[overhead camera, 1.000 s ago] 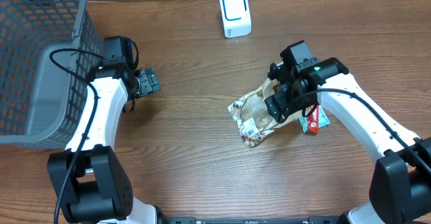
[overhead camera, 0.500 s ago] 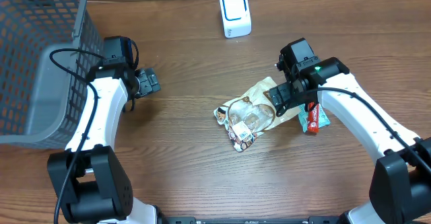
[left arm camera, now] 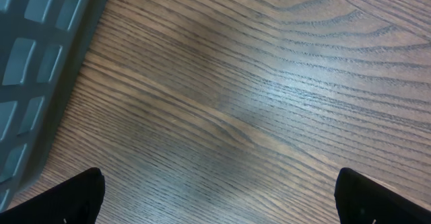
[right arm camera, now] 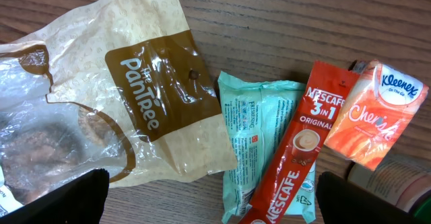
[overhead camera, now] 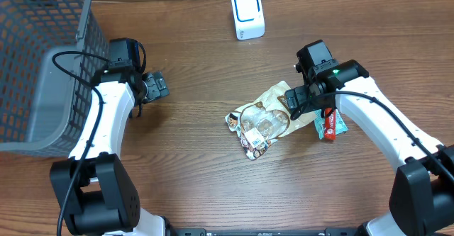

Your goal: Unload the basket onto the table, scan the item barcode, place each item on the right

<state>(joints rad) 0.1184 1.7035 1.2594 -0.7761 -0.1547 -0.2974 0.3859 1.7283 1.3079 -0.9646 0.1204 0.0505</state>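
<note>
Right pincer [overhead camera: 296, 105] hangs over one end of the PanTree bag [overhead camera: 264, 120], jaws spread wide, gripping nothing! The bag lies flat on the table [overhead camera: 198, 158]. Right beside it are a mint-green packet [right arm camera: 259, 136], a Nescafé stick [right arm camera: 303, 150] touching that, then an orange Kleenex pack [right arm camera: 377, 120]. The white scanner [overhead camera: 248, 15] stands well apart. Left pincer [overhead camera: 157, 87], also spread wide, hovers empty beside the grey basket [overhead camera: 42, 59].

Bright even light, soft shadows, sharp focus (slight glare)

PanTree bag [overhead camera: 264, 119] | tan-brown, clear window | lying flat mid-table | scanner [overhead camera: 248, 14] | white, well apart
</note>
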